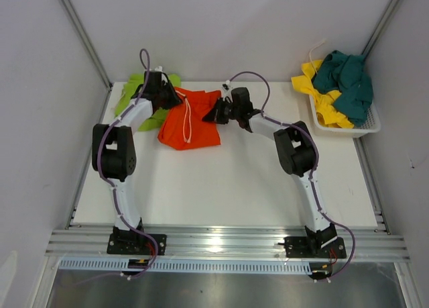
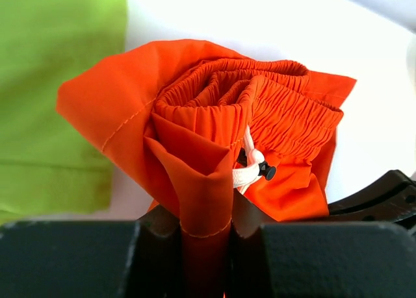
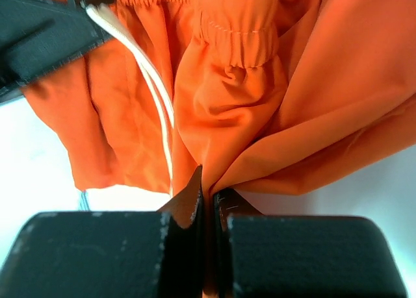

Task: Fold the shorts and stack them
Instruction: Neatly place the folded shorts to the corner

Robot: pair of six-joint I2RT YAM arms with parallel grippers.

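Observation:
An orange pair of shorts point(image 1: 190, 123) with a white drawstring is held up between my grippers over the back of the table, left of the middle. My left gripper point(image 1: 175, 96) is shut on its left end; the left wrist view shows a bunched fold of orange shorts point(image 2: 214, 136) pinched in my left gripper point(image 2: 207, 228). At the right end my right gripper point(image 1: 213, 112) is shut on the cloth, and the right wrist view shows my right gripper point(image 3: 209, 204) clamping a thin fold of the orange shorts point(image 3: 240, 97). A lime green pair point(image 1: 134, 93) lies flat behind the left arm. Yellow point(image 1: 322, 100) and dark teal point(image 1: 348, 83) pairs sit in the basket.
A white mesh basket point(image 1: 367, 128) stands at the table's back right corner. Grey walls close in the table at the back and on both sides. Both arm bases are bolted to the rail at the near edge.

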